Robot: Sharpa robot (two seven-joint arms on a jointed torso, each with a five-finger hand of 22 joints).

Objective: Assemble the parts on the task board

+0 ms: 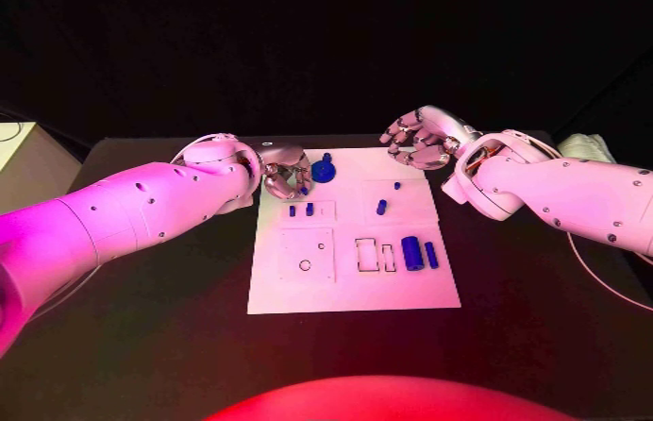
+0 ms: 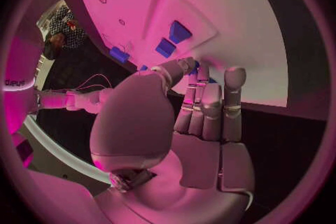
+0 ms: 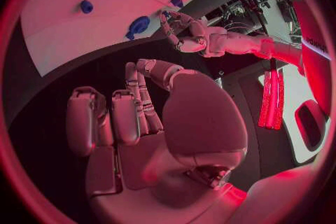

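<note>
Fingers of the left hand (image 1: 285, 173) are curled down over the far-left corner of the board (image 1: 351, 294), just beside a round blue part (image 1: 323, 169). Whether they pinch anything I cannot tell; the left wrist view shows them bent, with a small blue part between the thumb tip and a fingertip. The right hand (image 1: 421, 138) hovers off the board's far-right corner, fingers loosely curled and apart, holding nothing.

The other parts lie on the board: two small pegs (image 1: 301, 210) near the left hand, two more (image 1: 390, 197) toward the middle, and two longer cylinders (image 1: 419, 253) at the right, next to outlined slots (image 1: 376, 255). They look laid out beside their sockets, ready to be picked and seated one at a time. The left hand seems placed to start on the small blue part at its fingertips, while the right waits clear of the board so as not to crowd it.

No brand, label or writing can be read on the board or parts.
</note>
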